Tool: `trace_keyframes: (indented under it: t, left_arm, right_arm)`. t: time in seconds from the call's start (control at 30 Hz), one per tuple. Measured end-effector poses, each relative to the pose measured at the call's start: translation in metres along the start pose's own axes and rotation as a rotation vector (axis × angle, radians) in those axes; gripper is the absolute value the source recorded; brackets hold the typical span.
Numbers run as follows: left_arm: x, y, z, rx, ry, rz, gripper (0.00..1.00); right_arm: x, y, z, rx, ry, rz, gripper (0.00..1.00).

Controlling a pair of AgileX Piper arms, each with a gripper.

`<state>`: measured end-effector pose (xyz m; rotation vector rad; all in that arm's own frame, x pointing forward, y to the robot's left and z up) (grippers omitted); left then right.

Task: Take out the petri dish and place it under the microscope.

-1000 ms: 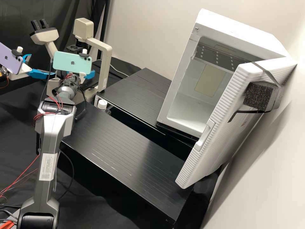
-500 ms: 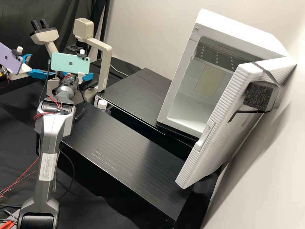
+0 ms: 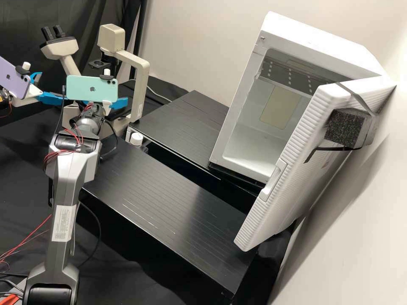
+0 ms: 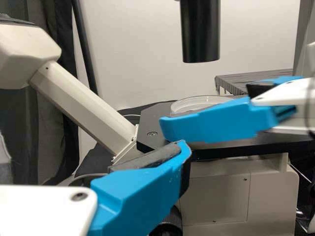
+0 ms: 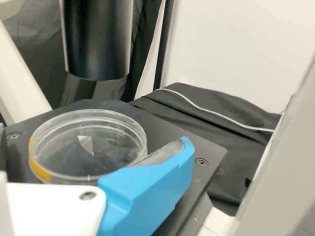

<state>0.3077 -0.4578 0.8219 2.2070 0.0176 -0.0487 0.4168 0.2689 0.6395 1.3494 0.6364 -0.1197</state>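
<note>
Right wrist view: my right gripper (image 3: 102, 102), fingers parted beside the petri dish (image 5: 88, 145), could drag it by withdrawing crookedly or bumping my open left gripper (image 3: 58, 87).

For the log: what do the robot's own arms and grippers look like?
One arm is silvery and dark grey, with a white label and thin red wires; it bears a mint-green phone, the other arm a purple one. Both have white finger mounts and angular bright blue fingers with greyish pads.
</note>
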Motion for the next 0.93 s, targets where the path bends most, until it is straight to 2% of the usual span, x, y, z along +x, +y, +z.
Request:
trace_keyframes:
  t: [0.03, 0.17, 0.23, 0.37, 0.53, 0.73, 0.8, 0.93]
  left_arm:
    - [0.000, 0.000, 0.000, 0.000, 0.000, 0.000, 1.00]
    - [0.000, 0.000, 0.000, 0.000, 0.000, 0.000, 1.00]
    - [0.000, 0.000, 0.000, 0.000, 0.000, 0.000, 1.00]
    - [0.000, 0.000, 0.000, 0.000, 0.000, 0.000, 1.00]
    - [0.000, 0.000, 0.000, 0.000, 0.000, 0.000, 1.00]
    - [0.000, 0.000, 0.000, 0.000, 0.000, 0.000, 1.00]
    - [0.000, 0.000, 0.000, 0.000, 0.000, 0.000, 1.00]
    - [0.000, 0.000, 0.000, 0.000, 0.000, 0.000, 1.00]
  right_arm:
    - [-0.004, -0.001, 0.001, 0.000, 0.004, 0.000, 1.00]
    - [-0.023, 0.002, 0.004, -0.044, 0.021, -0.002, 1.00]
    - [-0.037, 0.004, 0.007, -0.054, 0.030, 0.003, 1.00]
    - [-0.067, 0.009, 0.013, -0.029, 0.048, 0.052, 1.00]
    - [-0.123, 0.015, 0.018, 0.006, 0.093, 0.189, 1.00]
    - [-0.193, 0.017, 0.025, 0.024, 0.171, 0.496, 1.00]
    - [-0.217, 0.014, 0.028, 0.021, 0.200, 0.534, 1.00]
    - [-0.244, 0.008, 0.033, 0.038, 0.222, 0.530, 1.00]
